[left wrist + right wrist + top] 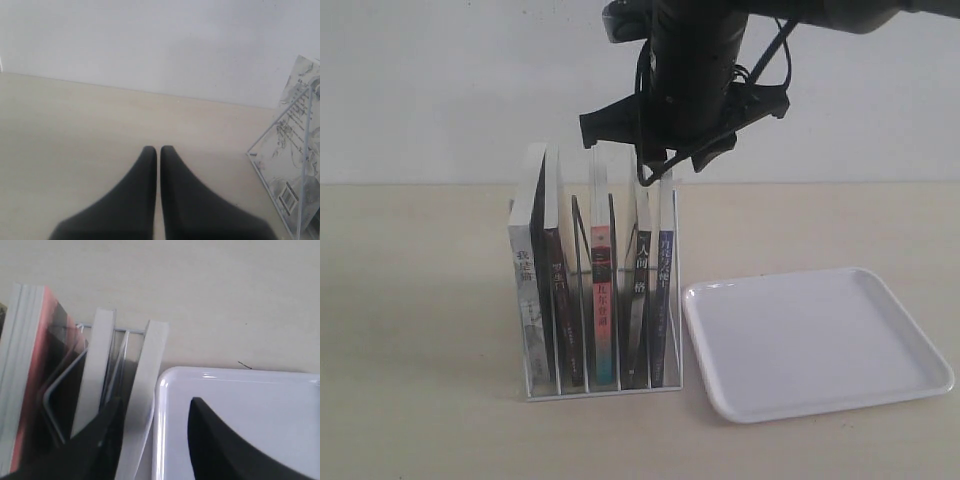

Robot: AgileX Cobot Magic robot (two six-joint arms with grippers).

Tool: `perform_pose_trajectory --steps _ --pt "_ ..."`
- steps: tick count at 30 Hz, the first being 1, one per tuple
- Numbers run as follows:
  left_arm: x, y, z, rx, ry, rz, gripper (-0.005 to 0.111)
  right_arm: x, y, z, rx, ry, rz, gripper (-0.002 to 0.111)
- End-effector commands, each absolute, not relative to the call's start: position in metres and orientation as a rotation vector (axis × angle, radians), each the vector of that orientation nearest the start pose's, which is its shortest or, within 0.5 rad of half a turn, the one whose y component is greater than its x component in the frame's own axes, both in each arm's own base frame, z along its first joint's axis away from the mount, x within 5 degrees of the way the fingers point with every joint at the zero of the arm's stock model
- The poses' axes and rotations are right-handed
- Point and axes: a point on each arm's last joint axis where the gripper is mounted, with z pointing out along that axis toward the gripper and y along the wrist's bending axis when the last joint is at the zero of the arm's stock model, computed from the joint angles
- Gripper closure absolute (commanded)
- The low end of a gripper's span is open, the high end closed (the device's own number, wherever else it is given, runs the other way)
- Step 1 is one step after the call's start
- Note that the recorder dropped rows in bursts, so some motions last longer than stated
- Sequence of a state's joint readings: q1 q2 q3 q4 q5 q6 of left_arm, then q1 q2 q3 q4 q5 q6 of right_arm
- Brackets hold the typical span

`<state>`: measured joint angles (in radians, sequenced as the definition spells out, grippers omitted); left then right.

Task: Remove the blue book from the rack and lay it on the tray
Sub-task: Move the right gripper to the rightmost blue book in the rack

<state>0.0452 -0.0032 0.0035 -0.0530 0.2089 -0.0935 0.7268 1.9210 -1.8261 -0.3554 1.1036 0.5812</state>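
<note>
On your left the rack [620, 391] stands on the pale table [410, 330] with five books upright in its wire slots. From its left end you see a grey-white spined book [524, 290], a dark red one [561, 300], one whose spine runs pink to teal [603, 320], a black-spined one [639, 310], and the blue book [663, 300] in the last slot, next to the tray. The tray [820, 345] lies flat just beside the rack on its right, white and glossy, with nothing in it. Every spine carries Chinese characters, white on the black and navy ones (too small for you to read with certainty). The left wrist view catches a pale cover with a sketchy grey print and a barcode [289, 192] behind the rack's wire. The left gripper [158, 150] does not show in the exterior view. Its own camera shows its two black fingers pressed together with only a hairline between them, holding nothing, low over bare table with the rack's corner off to one side. The right arm [695, 60] comes down from above, and the right gripper [658, 168] sits at the top of the rack's right end. In its wrist view the jaws stand apart astride the blue book's top edge [147, 385], one finger [100, 440] in the gap towards the neighbouring book and the other [225, 450] over the tray's rim [161, 390]. You cannot tell whether either finger touches the book.
</note>
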Motion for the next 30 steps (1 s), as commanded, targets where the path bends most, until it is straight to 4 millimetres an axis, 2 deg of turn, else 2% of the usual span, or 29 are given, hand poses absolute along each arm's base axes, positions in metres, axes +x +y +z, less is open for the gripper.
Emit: perform_pose_trajectory --steps 1,6,11,18,30 --pt "0.056 0.002 0.195 -0.170 1.676 -0.098 0.103 0.337 0.261 0.314 -0.302 2.576 0.018 0.068" --pt "0.056 0.002 0.195 -0.170 1.676 -0.098 0.103 0.340 0.264 0.303 -0.311 2.603 0.002 0.068" --pt "0.056 0.002 0.195 -0.170 1.676 -0.098 0.103 0.341 0.265 0.302 -0.311 2.604 0.007 0.070" --pt "0.056 0.002 0.195 -0.170 1.676 -0.098 0.103 0.340 0.265 0.301 -0.307 2.617 0.019 0.093" --pt "0.056 0.002 0.195 -0.170 1.676 -0.098 0.103 0.345 0.270 0.281 -0.316 2.666 -0.018 0.093"
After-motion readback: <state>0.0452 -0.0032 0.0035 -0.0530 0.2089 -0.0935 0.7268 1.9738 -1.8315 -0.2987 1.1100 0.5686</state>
